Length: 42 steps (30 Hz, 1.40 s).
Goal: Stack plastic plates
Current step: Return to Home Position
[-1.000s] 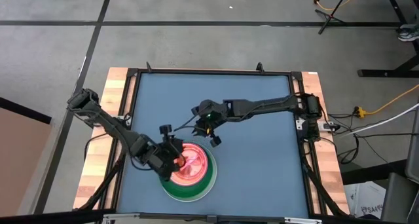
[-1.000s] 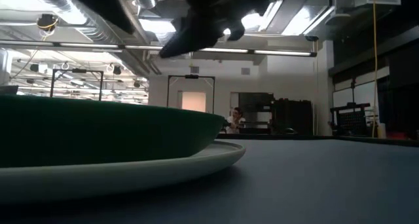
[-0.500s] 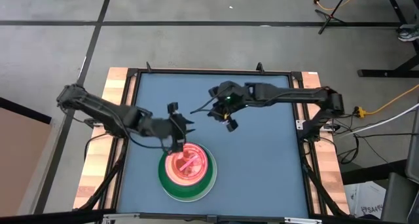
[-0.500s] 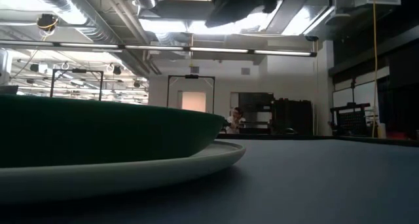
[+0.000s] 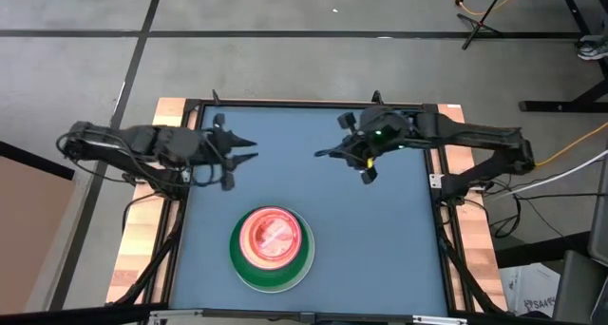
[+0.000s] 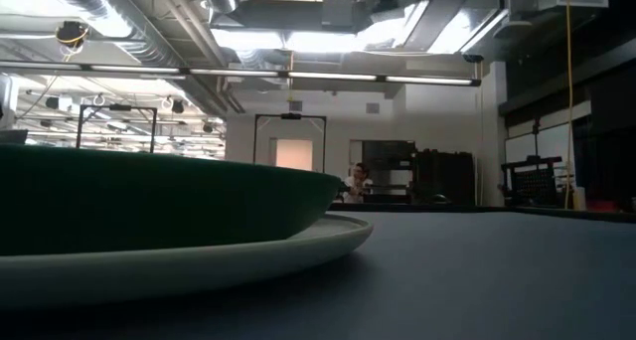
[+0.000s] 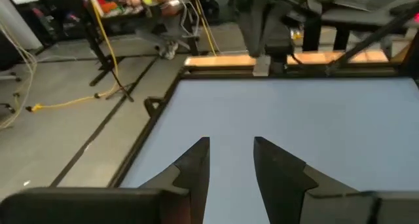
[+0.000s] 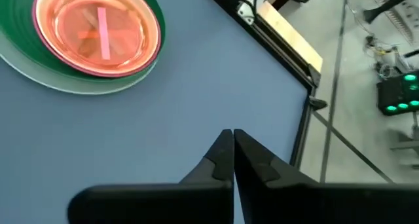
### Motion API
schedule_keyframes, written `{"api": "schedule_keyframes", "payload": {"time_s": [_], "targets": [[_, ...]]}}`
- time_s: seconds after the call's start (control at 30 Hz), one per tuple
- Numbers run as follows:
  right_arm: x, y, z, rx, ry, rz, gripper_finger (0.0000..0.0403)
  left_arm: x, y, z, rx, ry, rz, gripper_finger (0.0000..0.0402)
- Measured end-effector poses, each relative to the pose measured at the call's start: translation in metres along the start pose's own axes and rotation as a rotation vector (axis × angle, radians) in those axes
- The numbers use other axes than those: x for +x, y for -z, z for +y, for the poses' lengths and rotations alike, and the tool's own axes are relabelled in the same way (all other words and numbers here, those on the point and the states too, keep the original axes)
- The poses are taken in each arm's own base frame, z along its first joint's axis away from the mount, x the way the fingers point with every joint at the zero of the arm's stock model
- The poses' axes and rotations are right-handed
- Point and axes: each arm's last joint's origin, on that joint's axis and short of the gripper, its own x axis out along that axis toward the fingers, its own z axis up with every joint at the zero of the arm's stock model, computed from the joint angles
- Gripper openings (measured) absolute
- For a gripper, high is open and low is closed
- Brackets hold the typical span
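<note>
The plastic plates stand in one stack (image 5: 272,248) near the table's near edge. A large white plate (image 6: 298,246) lies at the bottom, a dark green one (image 6: 179,201) sits on it, and pink and orange ones (image 8: 98,29) are nested on top. My left gripper (image 5: 253,151) hovers open over the table's far left part, pointing right, well away from the stack; the left wrist view shows its open fingers (image 7: 231,144) over bare mat. My right gripper (image 5: 319,155) hovers shut over the far middle, pointing left; the right wrist view shows its fingers (image 8: 232,135) together.
The blue mat (image 5: 380,230) lies bare around the stack, bounded by a black frame (image 5: 304,104) and wooden edging (image 5: 166,125). In the low view a person (image 6: 354,181) sits far off in the room behind.
My left gripper has left the top of the stack, risen and swung back toward the table's far left. My right gripper has drawn back from beside the stack toward the far right. The stack has kept its place.
</note>
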Motion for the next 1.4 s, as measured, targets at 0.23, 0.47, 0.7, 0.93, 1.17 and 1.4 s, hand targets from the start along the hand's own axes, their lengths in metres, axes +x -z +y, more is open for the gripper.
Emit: {"api": "schedule_keyframes", "payload": {"time_s": [0.23, 0.47, 0.7, 0.93, 1.17, 1.4], "targets": [[-0.014, 0.032, 0.030, 0.039, 0.071, -0.028, 0.0000, -0.037, 0.017, 0.024, -0.043, -0.033, -0.070, 0.0111], [-0.021, 0.071, 0.069, 0.118, 0.134, -0.112, 0.0000, -0.049, 0.070, 0.033, -0.108, -0.060, -0.182, 0.0111], [-0.033, 0.098, 0.096, 0.138, 0.208, -0.214, 0.0000, -0.049, 0.122, 0.035, -0.170, -0.071, -0.301, 0.0111], [-0.038, 0.120, 0.119, 0.133, 0.284, -0.317, 0.0000, -0.038, 0.161, 0.029, -0.165, -0.074, -0.389, 0.0111], [-0.035, 0.143, 0.141, 0.154, 0.331, -0.384, 0.0000, -0.024, 0.188, 0.023, -0.150, -0.080, -0.420, 0.0111], [-0.025, 0.162, 0.158, 0.178, 0.390, -0.470, 0.0000, -0.019, 0.202, 0.020, -0.149, -0.082, -0.426, 0.0111]]}}
